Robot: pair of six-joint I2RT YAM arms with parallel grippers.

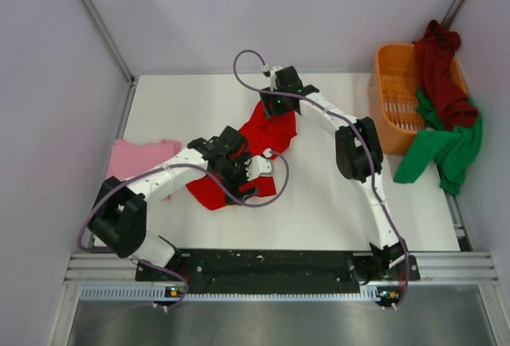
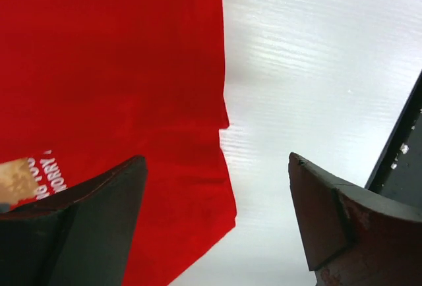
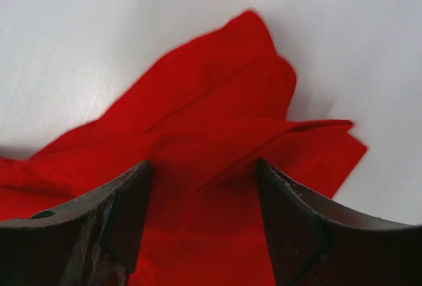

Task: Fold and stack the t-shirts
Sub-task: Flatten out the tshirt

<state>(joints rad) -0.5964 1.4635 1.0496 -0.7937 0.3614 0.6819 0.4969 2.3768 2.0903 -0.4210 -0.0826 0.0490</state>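
Red t-shirt lies rumpled in the middle of the bench. The left end effector, fingers apart, hovers over one edge of it. The right end effector, fingers also apart, sits above its raised folds. A pink t-shirt lies at the bench's left. A maroon t-shirt and a green t-shirt drape over an orange basket at far right.

Bright, even overhead light casts faint shadows. The glossy white counter shows streaky glare; the bright red cloth t-shirt looks blurred in the right wrist view.
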